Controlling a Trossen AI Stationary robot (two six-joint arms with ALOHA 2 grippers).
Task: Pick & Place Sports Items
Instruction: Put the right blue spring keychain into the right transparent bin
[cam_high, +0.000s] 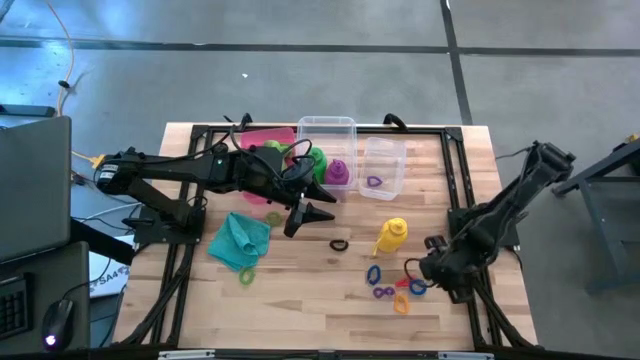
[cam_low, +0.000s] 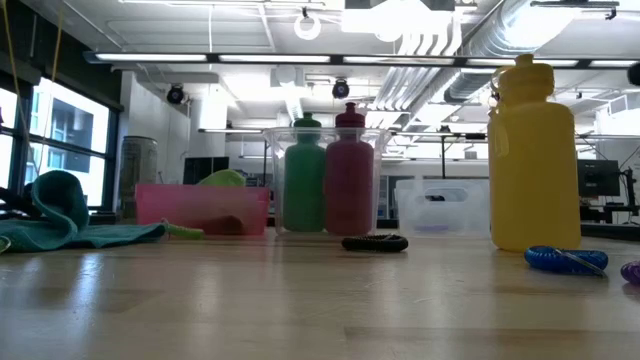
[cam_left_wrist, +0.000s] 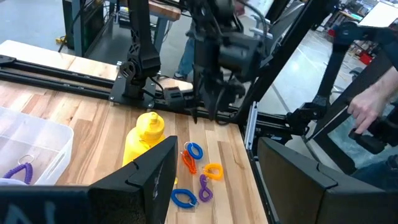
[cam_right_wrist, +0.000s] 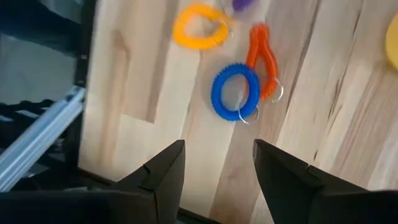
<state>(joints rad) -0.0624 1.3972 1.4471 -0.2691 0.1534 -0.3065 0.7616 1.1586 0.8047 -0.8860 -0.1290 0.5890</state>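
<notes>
A yellow bottle stands upright on the table. The green bottle and purple bottle stand in a clear bin. The teal cloth lies on the table, and the lime cloth lies in the pink bin. Several coloured rings lie near the yellow bottle. My left gripper is open and empty between the teal cloth and the yellow bottle. My right gripper is open and empty just above the table, next to a blue ring.
A black ring lies mid-table and a green ring lies near the teal cloth. A small clear bin holds a purple ring. A black frame borders the table. A person's hand shows beyond the front edge.
</notes>
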